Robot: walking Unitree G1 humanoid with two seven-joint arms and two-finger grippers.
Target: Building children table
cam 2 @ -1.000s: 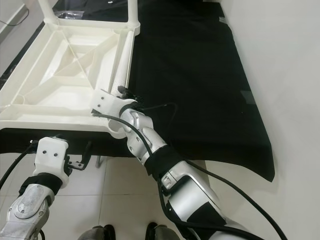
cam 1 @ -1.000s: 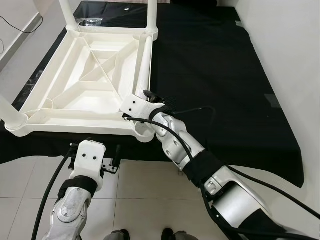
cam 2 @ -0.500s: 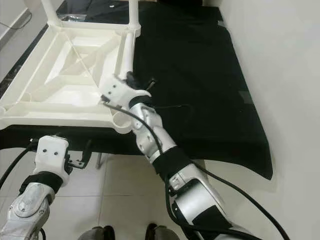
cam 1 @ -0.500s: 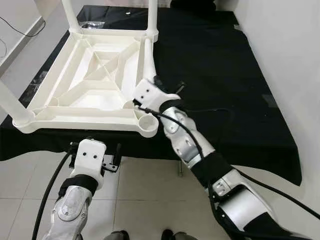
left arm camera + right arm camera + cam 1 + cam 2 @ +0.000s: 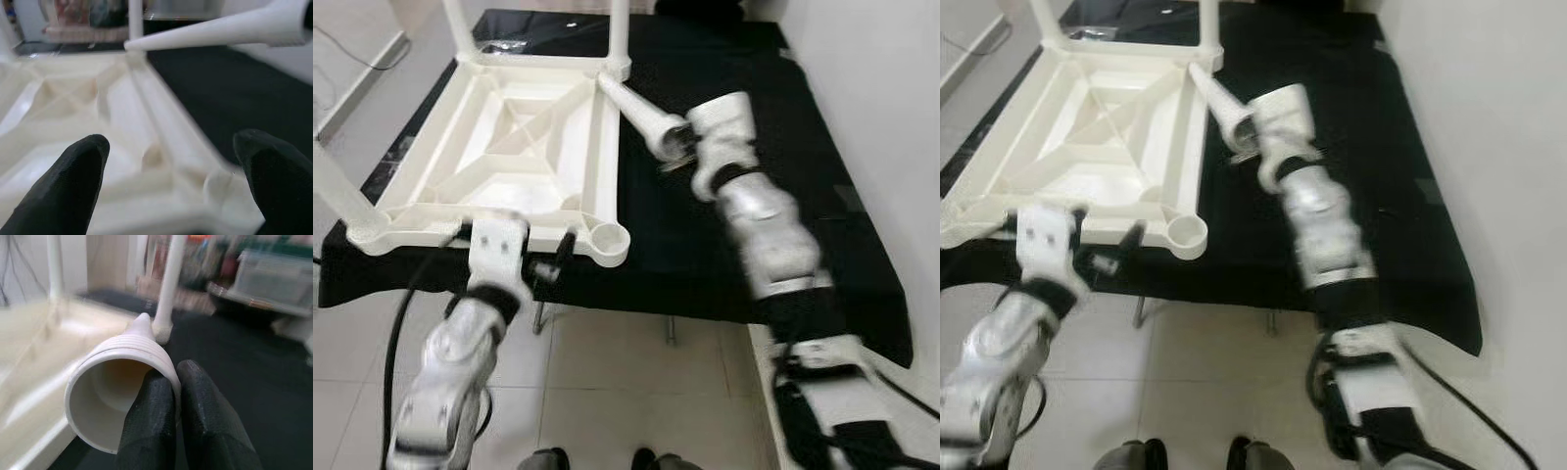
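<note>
Upturned white tabletop (image 5: 499,147) lies at the near left corner of the black-covered table (image 5: 773,147). Right gripper (image 5: 171,396) pinches the loose leg's (image 5: 641,116) threaded rim thinly; it could slip or swing. Left gripper (image 5: 548,266), fingers spread, hovers by the empty socket (image 5: 605,238).

Head stereo pair looks down; wrist cameras close on tabletop (image 5: 509,137).

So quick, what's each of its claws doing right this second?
Left gripper: open, holding nothing, hovering at the upturned white table top.
Right gripper: shut on the threaded rim of a loose white table leg.
</note>
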